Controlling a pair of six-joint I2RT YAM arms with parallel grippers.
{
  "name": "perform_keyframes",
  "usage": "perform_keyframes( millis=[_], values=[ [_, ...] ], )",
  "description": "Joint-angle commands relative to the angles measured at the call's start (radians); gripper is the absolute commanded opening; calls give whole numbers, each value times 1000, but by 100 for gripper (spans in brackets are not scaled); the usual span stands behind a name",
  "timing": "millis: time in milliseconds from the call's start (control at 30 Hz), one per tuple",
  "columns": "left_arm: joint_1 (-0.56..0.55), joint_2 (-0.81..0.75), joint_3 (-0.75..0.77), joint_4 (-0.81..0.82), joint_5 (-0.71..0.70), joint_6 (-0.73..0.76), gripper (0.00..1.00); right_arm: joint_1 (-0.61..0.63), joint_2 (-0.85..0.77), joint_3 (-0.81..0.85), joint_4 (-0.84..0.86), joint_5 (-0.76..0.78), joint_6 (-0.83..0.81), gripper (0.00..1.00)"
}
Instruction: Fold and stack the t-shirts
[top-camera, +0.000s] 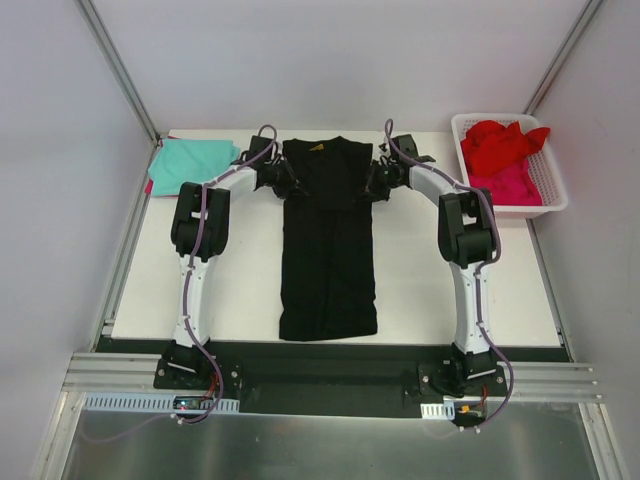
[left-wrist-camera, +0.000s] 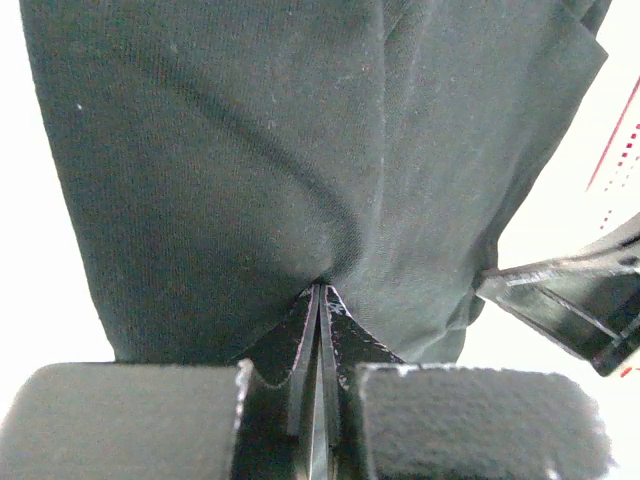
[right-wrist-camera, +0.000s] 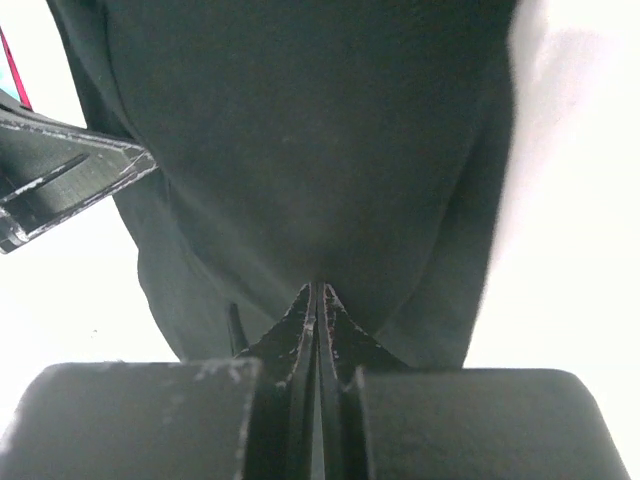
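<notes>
A white desk (top-camera: 450, 290) fills most of the space in front of me, and lying along its middle is the black t-shirt (top-camera: 328, 250), folded lengthwise into a long narrow strip. The strip passes between the two grippers at its upper part, the collar end lies just beyond them, and the rest runs from them back toward the arm bases. Well off to the outer side of the right gripper (right-wrist-camera: 318, 285), at the desk's far corner, stands a white slotted basket (top-camera: 520, 210). The red t-shirt (top-camera: 505, 145) is heaped in it and spills over the rim, with the pink t-shirt (top-camera: 505, 185) beside it on the nearer side. To the outer side of the left gripper (left-wrist-camera: 320, 290), apart from it, the teal t-shirt (top-camera: 190, 165) lies folded flat at the other far corner. The left gripper's fingers are pressed tight together with a pinch of the black cloth well inside its left edge caught at their tips, and the fabric puckers there. The right gripper is likewise clamped fully closed, its tips on the shirt, inside its right edge. Each gripper faces the other across the width of the strip.
</notes>
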Motion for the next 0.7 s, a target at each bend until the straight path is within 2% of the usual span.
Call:
perform_keyframes(
  millis=[0, 333, 667],
  values=[
    [33, 51, 49, 19, 42, -68, 0, -31, 44, 78, 8, -58, 64, 1],
    [66, 163, 202, 27, 108, -119, 0, -96, 195, 234, 52, -174, 177, 1],
    [90, 289, 339, 78, 174, -211, 0, -129, 265, 296, 150, -257, 295, 1]
  ],
)
